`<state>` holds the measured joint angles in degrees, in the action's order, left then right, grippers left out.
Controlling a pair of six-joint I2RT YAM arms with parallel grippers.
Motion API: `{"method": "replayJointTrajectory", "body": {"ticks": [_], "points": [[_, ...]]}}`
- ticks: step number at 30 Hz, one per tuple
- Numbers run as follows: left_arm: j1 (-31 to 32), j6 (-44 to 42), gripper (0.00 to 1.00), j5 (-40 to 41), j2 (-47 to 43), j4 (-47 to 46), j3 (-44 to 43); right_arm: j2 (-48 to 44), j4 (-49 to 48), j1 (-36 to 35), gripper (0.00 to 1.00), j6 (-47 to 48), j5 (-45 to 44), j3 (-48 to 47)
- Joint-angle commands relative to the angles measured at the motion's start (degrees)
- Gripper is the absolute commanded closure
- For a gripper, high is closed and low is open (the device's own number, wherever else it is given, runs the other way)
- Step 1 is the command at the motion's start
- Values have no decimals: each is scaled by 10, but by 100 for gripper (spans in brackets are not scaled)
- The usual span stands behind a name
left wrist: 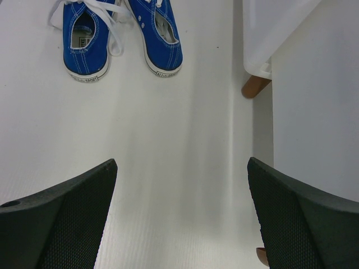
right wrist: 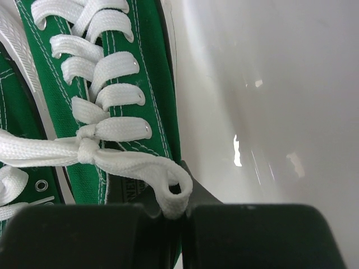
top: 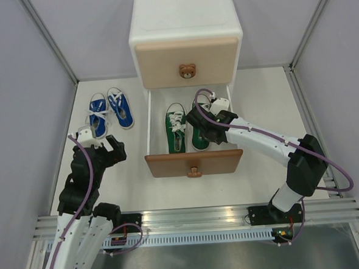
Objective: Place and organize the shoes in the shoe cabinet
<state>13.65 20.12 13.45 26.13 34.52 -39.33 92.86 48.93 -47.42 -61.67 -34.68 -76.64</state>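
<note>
The white shoe cabinet (top: pixel 185 24) stands at the back with its brown lower drawer (top: pixel 193 163) pulled open. Both green shoes lie in the drawer, the left one (top: pixel 176 127) free. My right gripper (top: pixel 205 128) is down in the drawer, shut above the right green shoe (right wrist: pixel 129 84), with a white lace loop (right wrist: pixel 168 188) pinched between the jaws. The other green shoe (right wrist: pixel 17 112) lies right beside it. The two blue shoes (top: pixel 97 112) (top: pixel 120 106) stand side by side on the table to the left. My left gripper (top: pixel 104 145) hovers open and empty just short of them (left wrist: pixel 84 39).
The drawer's white right wall (right wrist: pixel 269 84) is close beside the right green shoe. A brown cabinet foot (left wrist: pixel 255 86) shows right of the blue shoes. Grey walls enclose the table on both sides. The beige upper drawer (top: pixel 187 62) is closed.
</note>
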Motion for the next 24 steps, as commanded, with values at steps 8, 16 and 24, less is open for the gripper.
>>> {"method": "replayJointTrajectory", "body": {"ticks": [8, 16, 24], "points": [[2, -4, 0, 12, -1, -17, -1, -15, -24, -4, 94, -21, -36, -14], [2, -4, 0, 14, -2, -17, -1, -17, -39, -4, 89, -22, -28, -6], [2, -5, 0, 13, -1, -17, -1, -16, -31, -4, 89, -23, -34, -5]]}}
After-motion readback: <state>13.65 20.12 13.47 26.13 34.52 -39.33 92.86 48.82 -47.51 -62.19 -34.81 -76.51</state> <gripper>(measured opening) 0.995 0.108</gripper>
